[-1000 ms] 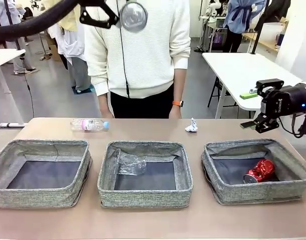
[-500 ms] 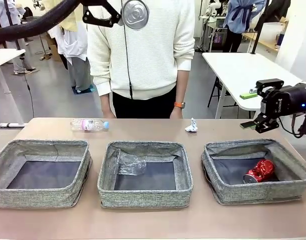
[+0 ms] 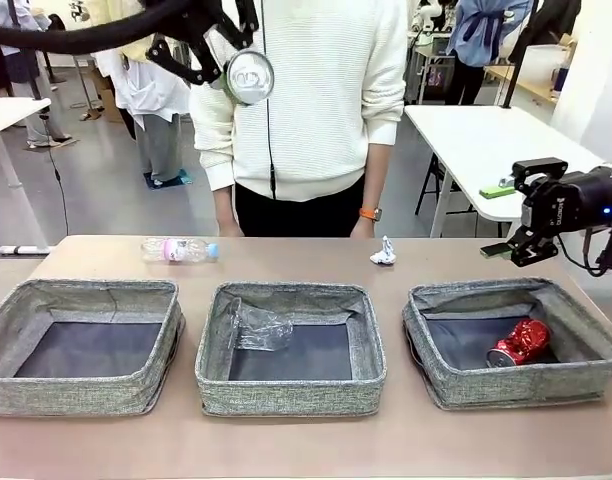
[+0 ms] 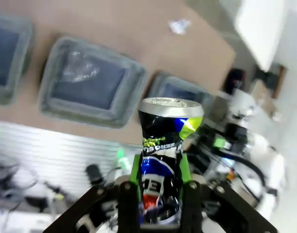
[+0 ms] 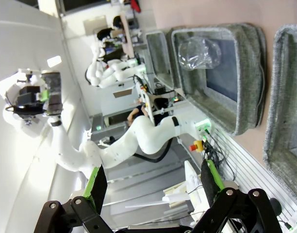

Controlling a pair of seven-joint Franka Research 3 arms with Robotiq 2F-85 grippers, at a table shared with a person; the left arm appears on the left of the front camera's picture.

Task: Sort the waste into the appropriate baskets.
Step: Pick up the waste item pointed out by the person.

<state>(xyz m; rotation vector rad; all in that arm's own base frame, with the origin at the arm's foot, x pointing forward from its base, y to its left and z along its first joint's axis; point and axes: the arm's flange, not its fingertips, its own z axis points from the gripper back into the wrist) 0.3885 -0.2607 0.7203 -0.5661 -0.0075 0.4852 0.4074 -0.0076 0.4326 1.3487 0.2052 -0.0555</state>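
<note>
Where wrist looks, can (image 4: 170, 127) shows print.

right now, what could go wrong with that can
The left tool grips the dark printed can by its crumpled lower half, high above the table; it could slip and bounce off. It hangs in front of the person, so a swing might hit them. The open right tool hovers by the right basket, in the way.

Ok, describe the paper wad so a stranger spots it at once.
On the table, look past the middle basket and the right basket. Beyond the gap between them lies the white paper wad. The clear bottle, its only neighbour there, is long and pink-labelled.
</note>
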